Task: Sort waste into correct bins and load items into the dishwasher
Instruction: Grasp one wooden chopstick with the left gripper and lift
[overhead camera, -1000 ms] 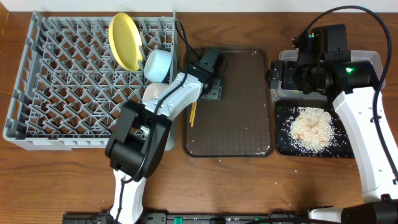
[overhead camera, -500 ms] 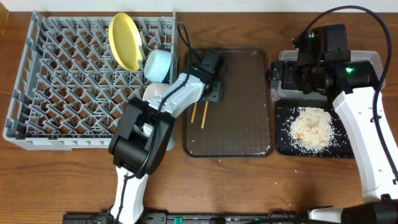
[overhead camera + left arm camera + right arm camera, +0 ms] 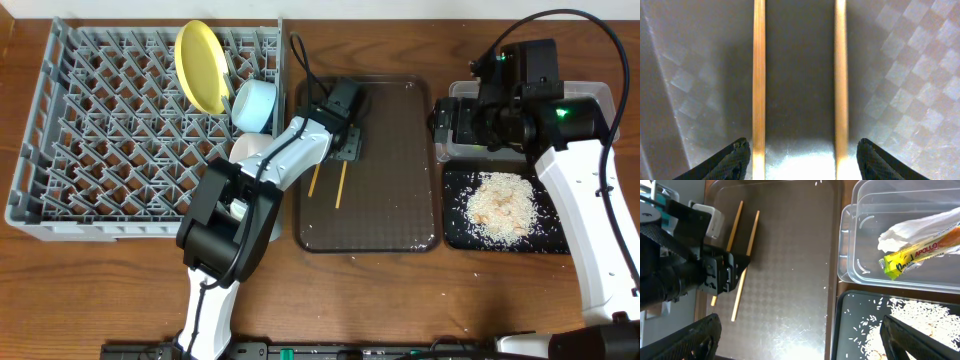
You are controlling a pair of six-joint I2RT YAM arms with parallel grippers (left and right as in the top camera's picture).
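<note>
Two chopsticks (image 3: 758, 75) lie apart on the brown tray's (image 3: 390, 200) left side, between the left gripper's (image 3: 802, 155) part-open, empty jaws. Right of the tray, the right gripper's (image 3: 810, 337) jaws gape wide, holding nothing.

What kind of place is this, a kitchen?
Probably a robot test bench staged as a dish-clearing station, not a real kitchen: a wooden table holds a grey dish rack with a yellow plate, chopsticks on a brown serving tray, and rice scraps in a black tray.
</note>
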